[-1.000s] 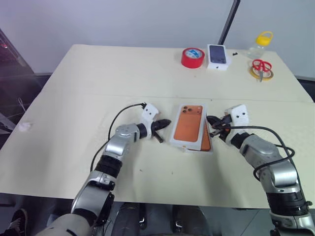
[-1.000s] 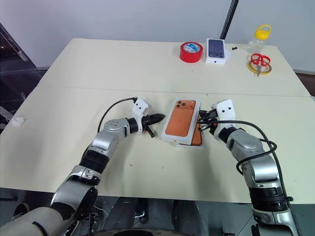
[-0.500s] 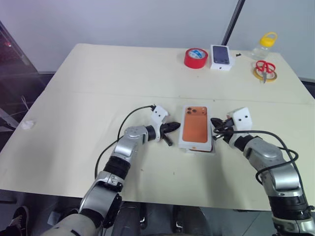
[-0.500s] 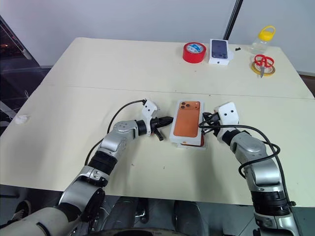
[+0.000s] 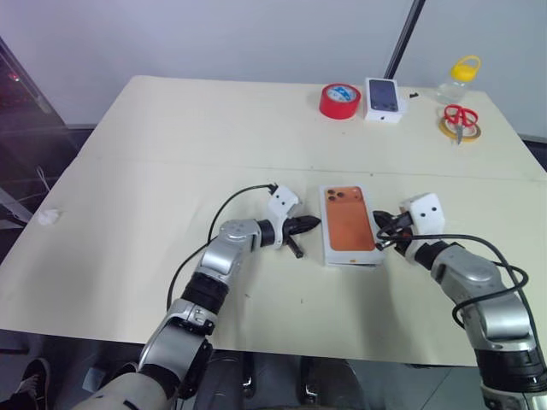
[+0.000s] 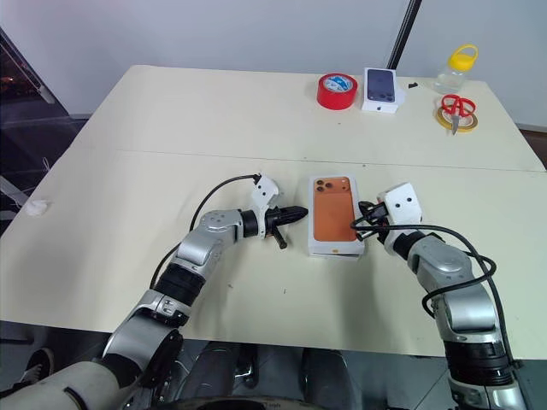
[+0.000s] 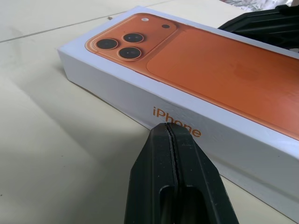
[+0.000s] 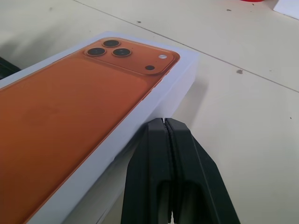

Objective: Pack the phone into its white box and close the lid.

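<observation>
The white box lies not fully closed near the middle of the table. Its lid sits slightly askew on top, showing the orange phone picture with three lenses at the far end. The phone is hidden. My left gripper is shut, its tips against the box's left long side, by the "iPhone" lettering in the left wrist view, where the left gripper is shut. My right gripper is shut too, at the box's right long side, and in its own wrist view the right gripper meets the box's wall.
At the far right of the table stand a red tape roll, a small white box with a dark phone picture, red scissors on a yellow ring and a yellow-capped bottle. A crumpled white scrap lies at the left edge.
The lid lay skewed over the box with an orange edge showing beside it; now it sits only slightly askew. Both shut grippers have stayed at its sides. The camera has shifted.
</observation>
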